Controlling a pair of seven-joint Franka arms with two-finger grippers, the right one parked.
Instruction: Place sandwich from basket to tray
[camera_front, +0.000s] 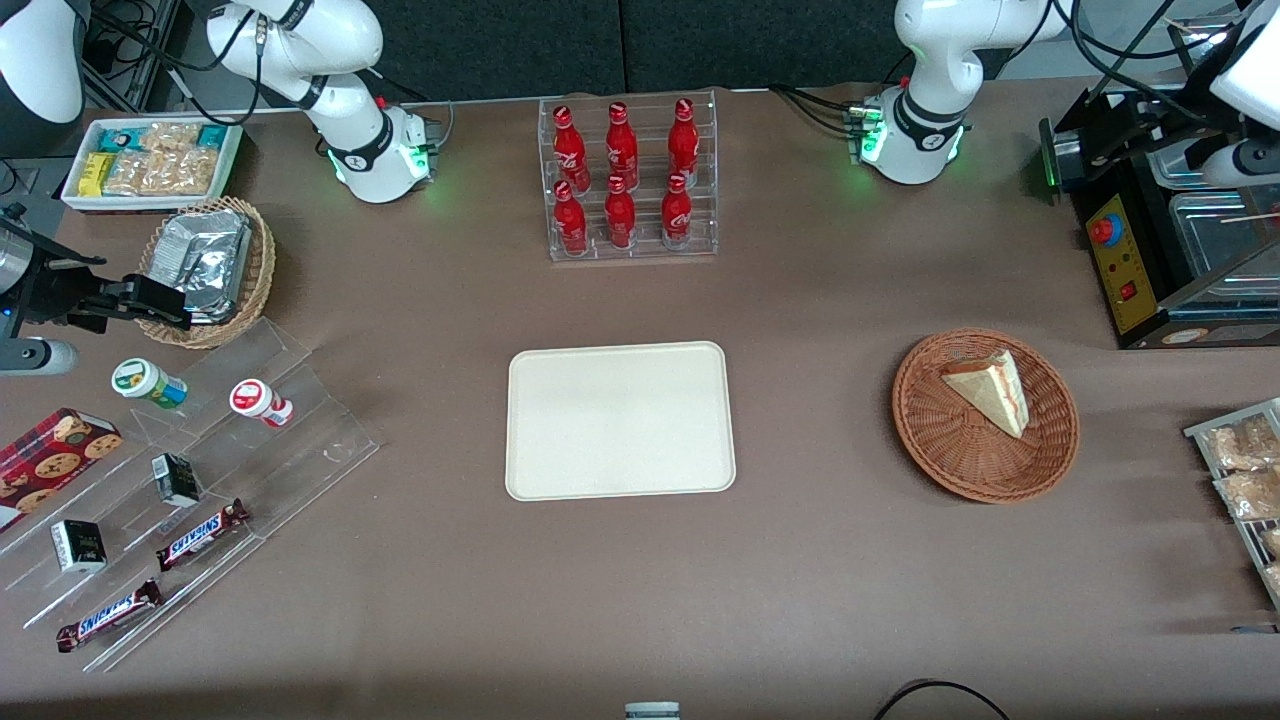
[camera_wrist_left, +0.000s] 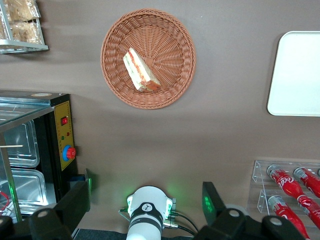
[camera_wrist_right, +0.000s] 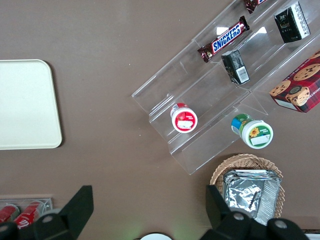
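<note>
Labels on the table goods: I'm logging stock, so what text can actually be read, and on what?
"SNICKERS": candy bar on the clear stand.
"SNICKERS": second bar, nearer the front camera.
Red bottles: white script, unreadable.
Cookie box, small cartons, cups: print too small.
The gripper hangs open, above the table.

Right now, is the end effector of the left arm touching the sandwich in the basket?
Apart. In the left wrist view the open end effector hangs high above the table, with bare tabletop showing between it and the sandwich lying in the basket.

Sandwich (camera_front: 990, 389) in basket (camera_front: 950, 450), seemingly well apart from tray (camera_front: 620, 420).
</note>
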